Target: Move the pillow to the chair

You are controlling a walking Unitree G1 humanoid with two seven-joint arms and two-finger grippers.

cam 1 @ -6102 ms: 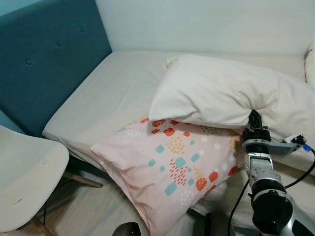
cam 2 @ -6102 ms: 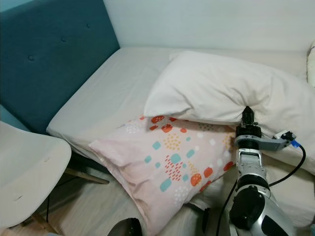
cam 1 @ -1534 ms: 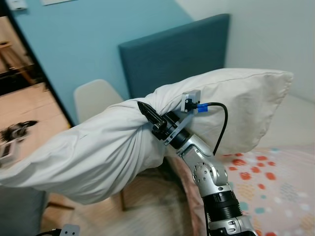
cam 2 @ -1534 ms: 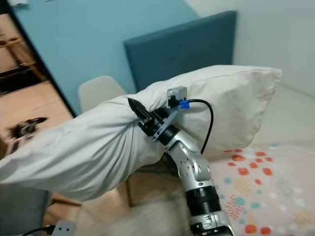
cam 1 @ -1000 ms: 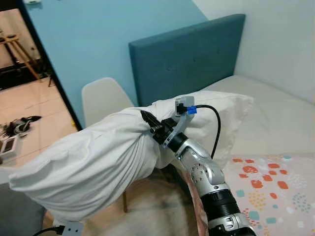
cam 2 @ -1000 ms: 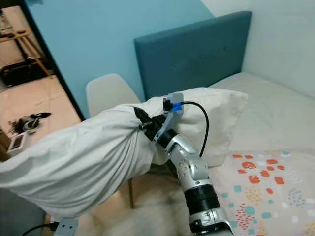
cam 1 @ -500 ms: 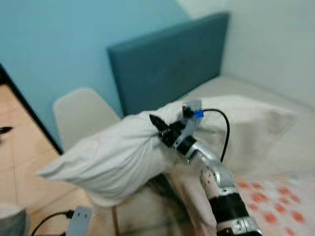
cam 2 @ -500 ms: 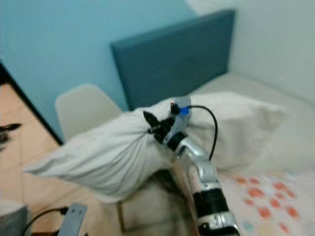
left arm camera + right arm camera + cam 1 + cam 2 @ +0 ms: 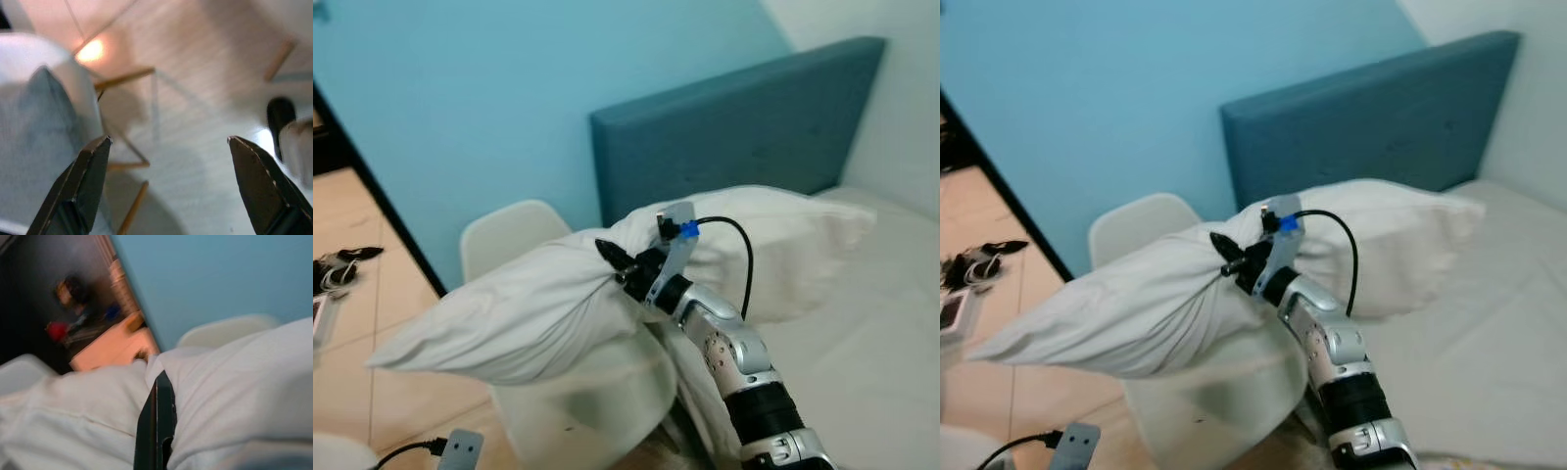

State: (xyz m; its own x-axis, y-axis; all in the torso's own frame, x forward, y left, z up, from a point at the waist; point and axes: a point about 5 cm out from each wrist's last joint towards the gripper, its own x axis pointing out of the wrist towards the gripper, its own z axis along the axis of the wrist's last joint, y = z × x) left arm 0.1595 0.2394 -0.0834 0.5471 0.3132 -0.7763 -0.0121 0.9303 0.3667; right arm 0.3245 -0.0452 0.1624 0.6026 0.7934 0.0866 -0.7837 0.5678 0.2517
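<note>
A long white pillow (image 9: 509,313) hangs in the air, pinched at its middle by my right gripper (image 9: 612,260), which is shut on it. One half droops to the left over the floor, the other half (image 9: 783,245) points back toward the bed. Right under the pillow stands a white chair (image 9: 597,392), its backrest (image 9: 504,240) showing behind the cloth. The right wrist view has the black fingers (image 9: 157,426) closed into the pillow fabric. My left gripper (image 9: 168,186) hangs low and open above the floor, with nothing between its fingers.
A teal headboard (image 9: 734,147) and a blue wall stand behind the chair. The bed's white sheet (image 9: 862,352) fills the right side. A dark doorway opens at far left, with small items (image 9: 342,264) on the tan floor. Wooden chair legs (image 9: 124,81) appear in the left wrist view.
The camera has turned, so the chair sits more centred. The pillow has come higher and over the chair seat, still held by my right gripper.
</note>
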